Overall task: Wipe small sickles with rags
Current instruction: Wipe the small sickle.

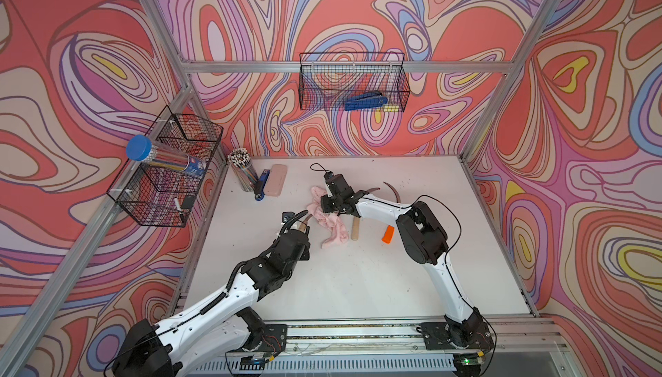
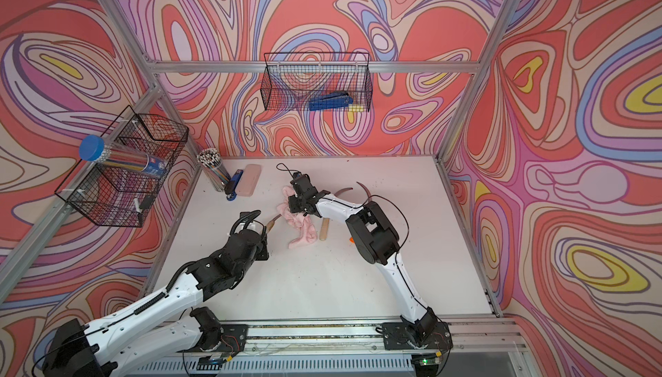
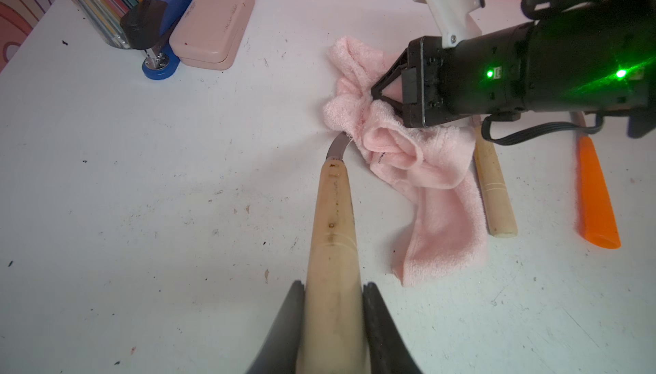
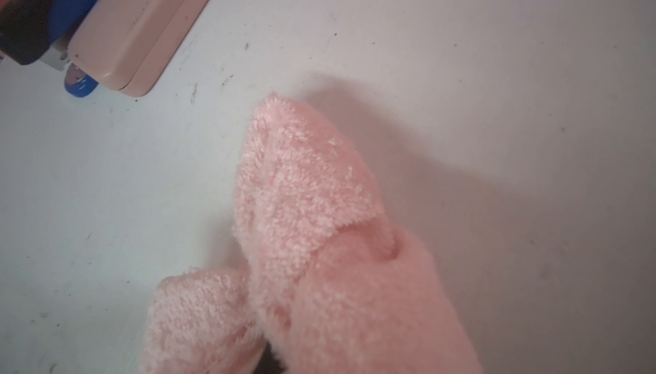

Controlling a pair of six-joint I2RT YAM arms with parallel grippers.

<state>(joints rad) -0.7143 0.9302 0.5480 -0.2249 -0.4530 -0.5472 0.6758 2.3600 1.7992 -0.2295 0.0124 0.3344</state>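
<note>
Sickle (image 3: 333,205) blade meets rag (image 3: 440,177) edge (left hand (image 3: 333,285) grips handle); front tabletop (image 1: 358,278) open.

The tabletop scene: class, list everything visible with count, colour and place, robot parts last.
held sickle: one, pale wooden handle, dark blade running under the rag.
wooden-handled sickle: one, pale handle, lying beside the rag, partly under the right arm.
orange-handled sickle: one, lying next to it.
rag: one, pale pink, table middle.
case: one, pink, table's back left.
stapler: one, blue and black, beside the case.
pencil holder: one, clear, back-left corner.
back basket: one, black wire, back wall, holding a blue tool.
side basket: one, black wire, left wall, holding a blue-lidded tube.
table: one, white.
left arm: white and black, jaws shut on the held sickle's handle.
right arm: white and black, jaws shut on the rag.
</note>
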